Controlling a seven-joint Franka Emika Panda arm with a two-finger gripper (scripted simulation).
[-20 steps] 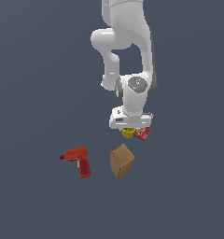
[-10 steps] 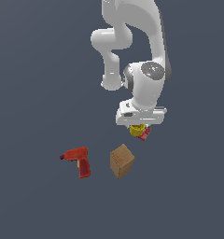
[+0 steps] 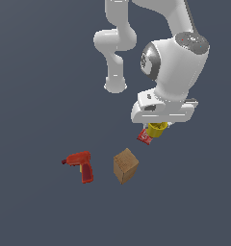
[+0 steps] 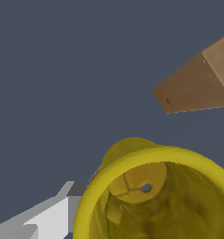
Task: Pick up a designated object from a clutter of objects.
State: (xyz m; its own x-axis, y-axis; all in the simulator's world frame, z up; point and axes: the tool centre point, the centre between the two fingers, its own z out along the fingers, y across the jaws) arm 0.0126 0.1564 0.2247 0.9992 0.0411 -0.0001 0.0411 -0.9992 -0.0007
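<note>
**Mia:** Where is the yellow cup (image 3: 157, 129)?

**Ben:** It is right under the big white robot arm (image 3: 173, 72). It sits at the claw (image 3: 157, 128), and the arm's flat white end hides the top of it in the exterior view.

**Mia:** Does the claw have hold of the cup?

**Ben:** Yes. In the wrist view, one gray and white finger (image 4: 44, 217) is right beside the cup (image 4: 156, 196), against its outer wall. I cannot see the other finger there, so I cannot say how wide the claw is open.

**Mia:** What does the cup look like up close?

**Ben:** It is round and hollow. You can look right down inside it. There is a tiny hole in the bottom.

**Mia:** What else is there?

**Ben:** A little flat red packet (image 3: 145, 137) is just beside the cup, on the exterior view's left of it. A tan box (image 3: 125, 166) sits lower down, apart from the cup. You can see a corner of the box (image 4: 198, 81) in the wrist view too. A red drill (image 3: 81, 165) lies to the exterior view's left of the box.

**Mia:** What are they on?

**Ben:** A plain dark gray floor (image 3: 40, 96).
</note>
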